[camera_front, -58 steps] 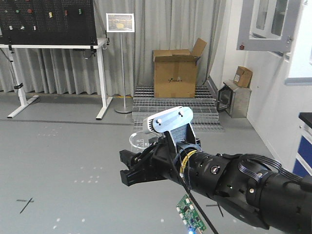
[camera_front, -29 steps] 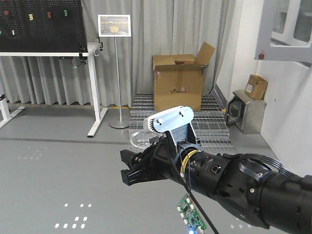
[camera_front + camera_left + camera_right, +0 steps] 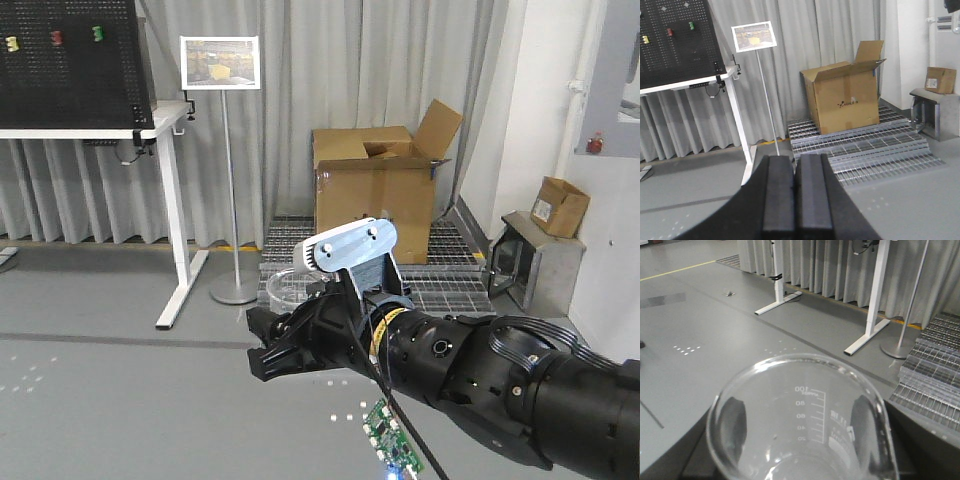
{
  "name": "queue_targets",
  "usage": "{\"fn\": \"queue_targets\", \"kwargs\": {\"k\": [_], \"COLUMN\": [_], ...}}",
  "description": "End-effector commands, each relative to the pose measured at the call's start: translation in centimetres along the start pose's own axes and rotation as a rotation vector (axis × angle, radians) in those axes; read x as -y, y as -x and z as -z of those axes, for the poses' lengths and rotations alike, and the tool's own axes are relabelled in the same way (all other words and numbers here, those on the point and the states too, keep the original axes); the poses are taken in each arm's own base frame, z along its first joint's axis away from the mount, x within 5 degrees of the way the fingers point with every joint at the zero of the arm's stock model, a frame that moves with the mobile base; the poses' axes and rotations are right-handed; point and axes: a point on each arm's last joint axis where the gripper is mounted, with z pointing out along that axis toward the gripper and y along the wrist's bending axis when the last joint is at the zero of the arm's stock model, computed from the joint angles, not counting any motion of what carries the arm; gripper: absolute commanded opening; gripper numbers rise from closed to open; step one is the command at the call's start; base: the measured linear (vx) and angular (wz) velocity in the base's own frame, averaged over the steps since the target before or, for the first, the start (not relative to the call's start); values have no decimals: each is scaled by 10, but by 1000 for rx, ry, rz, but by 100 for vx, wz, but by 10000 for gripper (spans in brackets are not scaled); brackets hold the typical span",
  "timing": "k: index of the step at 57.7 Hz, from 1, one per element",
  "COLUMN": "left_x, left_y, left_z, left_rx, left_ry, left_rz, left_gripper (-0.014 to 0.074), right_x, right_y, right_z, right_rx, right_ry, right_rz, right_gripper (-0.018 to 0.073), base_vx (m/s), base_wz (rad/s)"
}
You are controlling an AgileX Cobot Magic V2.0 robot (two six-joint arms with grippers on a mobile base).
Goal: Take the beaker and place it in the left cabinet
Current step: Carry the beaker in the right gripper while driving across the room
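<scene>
Small clear glass beaker (image 3: 800,405) between the right jaws: base cut off by lower edge; jaws only dark smears through glass. Front view: beaker partly hidden behind black gripper body.

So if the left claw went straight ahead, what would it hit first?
Nothing close to the left claw; further on, probably the metal grating by the cardboard box, depth unclear.

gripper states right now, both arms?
Left gripper: closed, nothing between the fingers.
Right gripper: closed on the beaker.
</scene>
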Motion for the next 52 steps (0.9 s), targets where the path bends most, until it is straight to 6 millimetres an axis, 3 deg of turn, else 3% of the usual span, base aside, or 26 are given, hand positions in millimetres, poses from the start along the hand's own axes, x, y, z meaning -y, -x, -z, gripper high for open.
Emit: {"fn": "queue_targets", "kwargs": {"k": [1, 52], "left_x": [0, 0], "left_y": [3, 3], "left_z": [1, 1], "left_rx": [77, 77], "left_ry": [7, 7], "left_rz": [6, 6], "left_gripper": [1, 1], "right_x": [-1, -1], "right_y": [34, 34], "right_z": [16, 16], "right_rx": [149, 148], "right_ry": [27, 27], "right_rz": [6, 6], "right_gripper": [43, 43], "base_vx": [69, 61], "base_wz": [-4, -4]}}
